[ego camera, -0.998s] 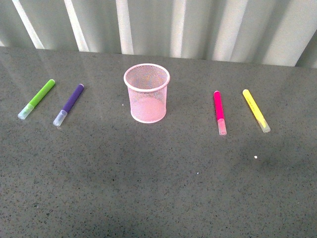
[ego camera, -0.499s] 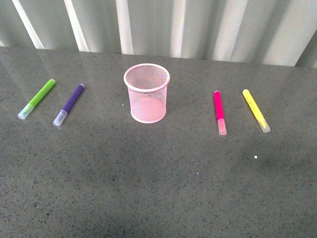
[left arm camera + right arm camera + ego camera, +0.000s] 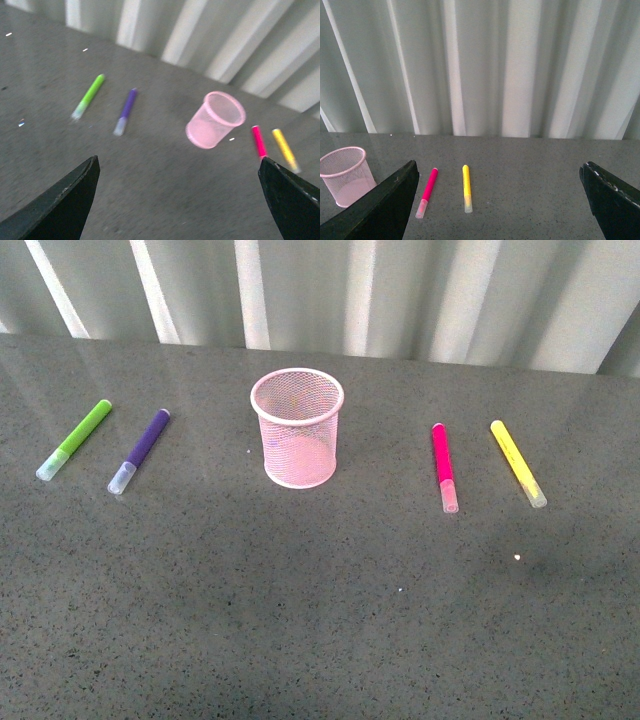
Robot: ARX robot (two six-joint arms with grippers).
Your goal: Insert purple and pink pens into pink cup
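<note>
The pink cup (image 3: pixel 297 428) stands upright at the middle of the grey table. The purple pen (image 3: pixel 139 449) lies to its left, the pink pen (image 3: pixel 443 466) to its right, both flat with pale caps toward me. Neither arm shows in the front view. My left gripper (image 3: pixel 182 200) is open and empty, above the table well short of the purple pen (image 3: pixel 126 110), the cup (image 3: pixel 216 120) and the pink pen (image 3: pixel 258 141); this view is blurred. My right gripper (image 3: pixel 500 197) is open and empty, with the pink pen (image 3: pixel 427 192) and cup (image 3: pixel 346 174) ahead of it.
A lime-green marker (image 3: pixel 74 439) lies left of the purple pen. A yellow marker (image 3: pixel 517 462) lies right of the pink pen. A pale corrugated wall (image 3: pixel 400 290) closes off the table's far edge.
Nothing on the table has moved in the front view.
</note>
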